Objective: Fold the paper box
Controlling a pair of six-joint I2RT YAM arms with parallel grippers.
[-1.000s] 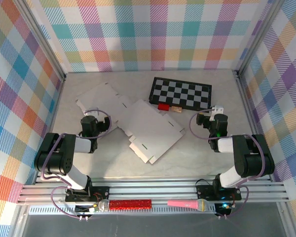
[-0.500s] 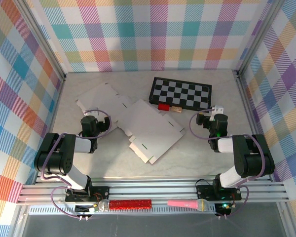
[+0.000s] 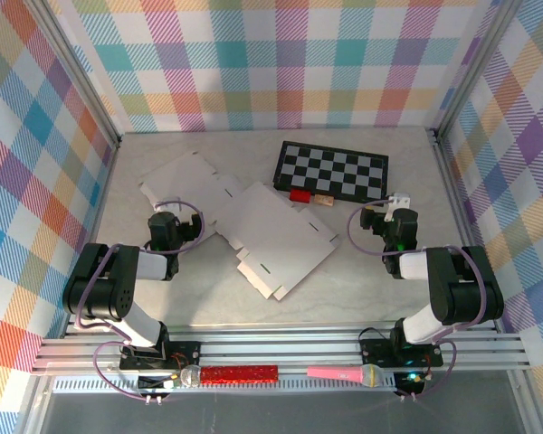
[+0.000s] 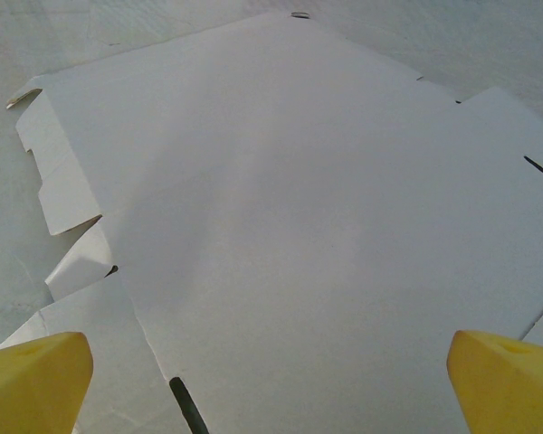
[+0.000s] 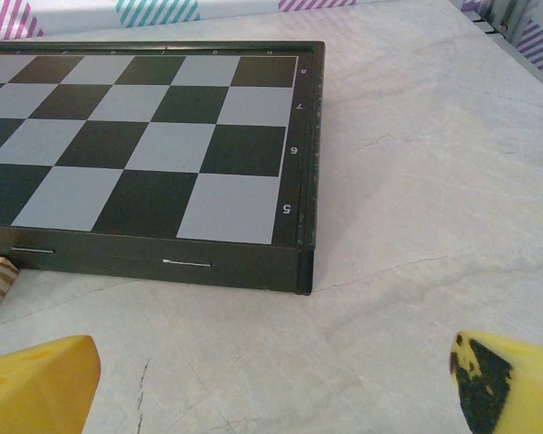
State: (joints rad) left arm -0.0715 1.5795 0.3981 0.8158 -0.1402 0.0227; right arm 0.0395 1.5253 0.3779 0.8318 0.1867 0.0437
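The paper box (image 3: 270, 233) lies unfolded and flat on the table, a white die-cut sheet with flaps and slots, running from the back left to the middle. My left gripper (image 3: 166, 225) rests low at the sheet's left edge. In the left wrist view the paper box (image 4: 299, 208) spreads out ahead of the left gripper (image 4: 271, 389), whose yellow fingertips (image 4: 32, 380) stand wide apart, open and holding nothing. My right gripper (image 3: 391, 221) sits at the right of the table, apart from the sheet. In the right wrist view the right gripper (image 5: 271, 389) is open over bare table.
A black-and-white chessboard (image 3: 332, 172) lies at the back, its near corner (image 5: 303, 262) just ahead of the right gripper. A red block (image 3: 300, 194) and a wooden block (image 3: 323, 200) sit at its front edge. Two microphones (image 3: 240, 372) lie on the rail by the arm bases.
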